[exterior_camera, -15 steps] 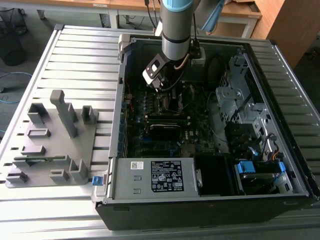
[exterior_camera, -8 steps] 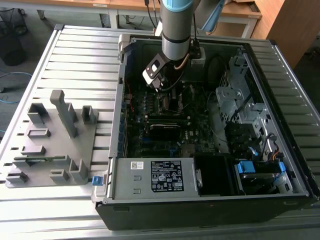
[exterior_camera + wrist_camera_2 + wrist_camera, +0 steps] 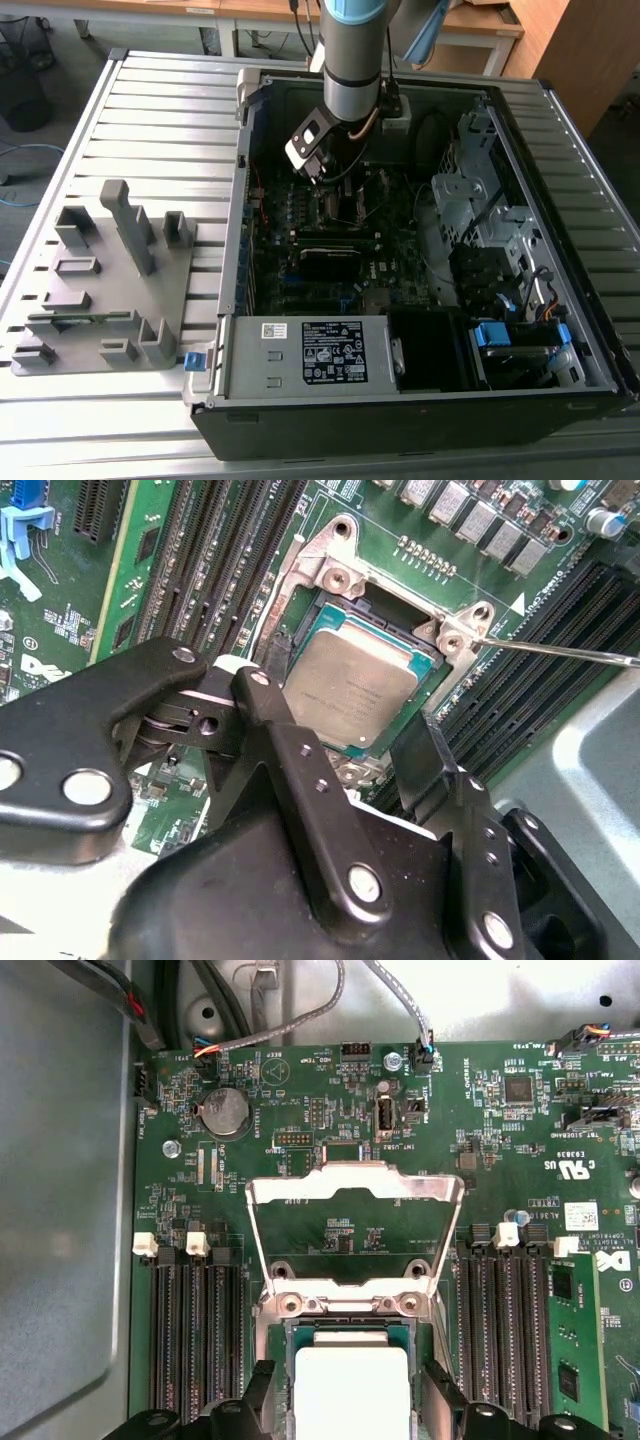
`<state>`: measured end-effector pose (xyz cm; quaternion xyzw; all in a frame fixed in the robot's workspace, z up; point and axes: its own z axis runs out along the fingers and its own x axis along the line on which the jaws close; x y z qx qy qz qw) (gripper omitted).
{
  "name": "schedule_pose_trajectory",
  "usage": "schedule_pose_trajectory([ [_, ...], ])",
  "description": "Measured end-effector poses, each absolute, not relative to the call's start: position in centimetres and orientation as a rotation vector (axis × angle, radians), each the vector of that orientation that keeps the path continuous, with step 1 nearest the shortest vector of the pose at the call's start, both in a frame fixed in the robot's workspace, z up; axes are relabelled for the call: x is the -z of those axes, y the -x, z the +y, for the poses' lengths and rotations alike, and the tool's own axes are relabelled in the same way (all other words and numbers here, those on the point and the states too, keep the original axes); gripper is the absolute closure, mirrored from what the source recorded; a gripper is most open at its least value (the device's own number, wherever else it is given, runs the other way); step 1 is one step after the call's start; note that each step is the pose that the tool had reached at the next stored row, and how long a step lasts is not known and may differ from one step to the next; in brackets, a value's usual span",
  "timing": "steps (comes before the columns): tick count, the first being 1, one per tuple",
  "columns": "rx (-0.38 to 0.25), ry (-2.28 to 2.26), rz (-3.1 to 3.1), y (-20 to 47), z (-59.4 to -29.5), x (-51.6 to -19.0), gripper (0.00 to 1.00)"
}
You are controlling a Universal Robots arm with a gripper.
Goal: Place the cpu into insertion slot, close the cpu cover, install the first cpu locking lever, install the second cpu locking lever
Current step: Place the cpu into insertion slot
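**CPU's in the socket, cover flipped open**

Hard-to-see stuff first. In the exterior view the arm's wrist blocks the socket area. In the first wrist view the cpu (image 3: 350, 1390) is cut off at the frame edge, so only part of its silver top shows. In the second wrist view the black linkages of the gripper (image 3: 347, 700) cover a corner of the socket, and I can't tell if the fingertips (image 3: 415, 745) touch anything.

The jaws are apart, one on each side of the cpu, with a bit of gap showing in the first wrist view.

The cpu lies flat inside the insertion slot (image 3: 390, 608). The cpu cover (image 3: 355, 1178) is swung up and away from the socket, with green motherboard (image 3: 330, 1090) showing through its cut-out. A thin metal lever (image 3: 560, 652) sticks out sideways from one socket corner. Long black memory slots (image 3: 195, 1330) run along both sides.

All of that sits in an open computer case (image 3: 240, 200), with a power supply (image 3: 310, 355) along its near edge. The case rests on a grey slatted tabletop (image 3: 160, 110), next to a grey fixture tray (image 3: 100, 290) on the exterior view's left. Wooden desks (image 3: 480, 25) stand behind.
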<state>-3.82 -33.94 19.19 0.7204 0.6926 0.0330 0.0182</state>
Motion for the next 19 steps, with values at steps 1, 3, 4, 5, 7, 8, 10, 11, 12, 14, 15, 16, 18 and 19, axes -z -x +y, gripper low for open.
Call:
schedule_pose_trajectory([
  [1, -0.102, -2.237, 2.151, 3.8, -33.9, -19.2, 0.33],
  [3, -0.102, -2.237, 2.151, 3.8, -33.9, -19.2, 0.33],
  [4, -0.102, -2.237, 2.151, 3.8, -33.9, -19.3, 0.33],
  [5, -0.102, -2.237, 2.151, 3.8, -33.9, -19.3, 0.33],
  [7, -0.102, -2.237, 2.151, 3.8, -33.9, -19.6, 0.33],
  [8, -0.102, -2.237, 2.151, 3.8, -33.9, -19.7, 0.33],
  [10, -0.103, -2.237, 2.151, 3.8, -33.9, -20.0, 0.33],
  [11, -0.102, -2.237, 2.151, 3.8, -33.9, -20.2, 0.33],
  [12, -0.102, -2.237, 2.151, 3.8, -33.9, -20.3, 0.33],
  [14, -0.102, -2.237, 2.151, 3.8, -33.9, -20.6, 0.33],
  [15, -0.103, -2.237, 2.151, 3.8, -33.9, -20.7, 0.33],
  [16, -0.103, -2.237, 2.151, 3.8, -33.9, -20.7, 0.33],
  [18, -0.103, -2.237, 2.151, 3.8, -33.9, -20.7, 0.33],
  [19, -0.102, -2.237, 2.151, 3.8, -33.9, -20.8, 0.33],
])
